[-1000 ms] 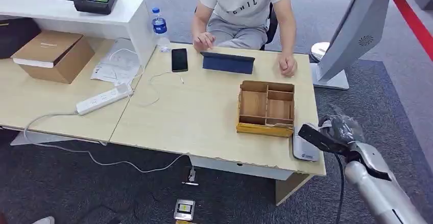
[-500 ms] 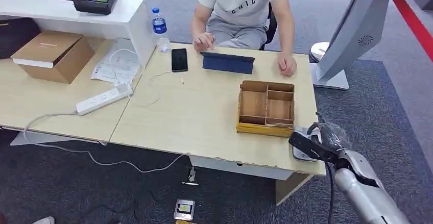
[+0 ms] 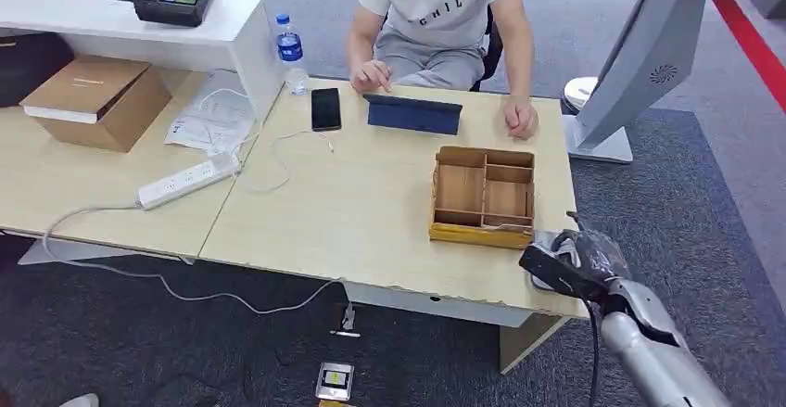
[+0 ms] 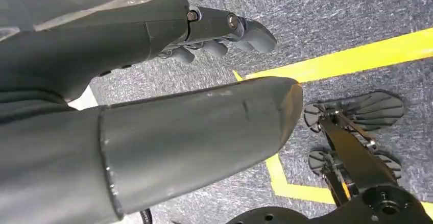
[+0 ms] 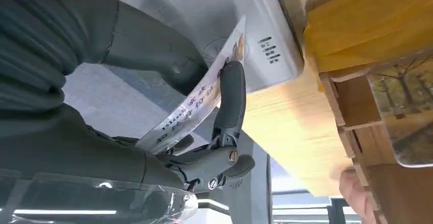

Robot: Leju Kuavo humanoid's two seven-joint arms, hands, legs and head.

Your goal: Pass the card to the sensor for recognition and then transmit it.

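Since a second ago, our right hand (image 3: 567,266) has come in from past the table's edge and down over the grey sensor (image 3: 538,282) at the near right corner of the table (image 3: 352,212); nothing else on the table has shifted.

From the head view, we see that hand at about four o'clock from the wooden organizer box (image 3: 483,196), just beside its near right corner. A person (image 3: 440,18) sits at twelve o'clock, hands by a dark tablet (image 3: 413,113).

From the left wrist view, our left hand (image 4: 168,81) hangs over grey carpet with a yellow line (image 4: 352,58); its fingers (image 4: 224,35) are stretched out nearly straight and hold nothing.

From the right wrist view, our thumb and a dark finger (image 5: 232,99) pinch the printed card (image 5: 196,106), held on edge and tilted, its far end just over the sensor's pale face (image 5: 204,9). We cannot tell whether card and sensor touch. The organizer box (image 5: 367,45) lies just beside the sensor.
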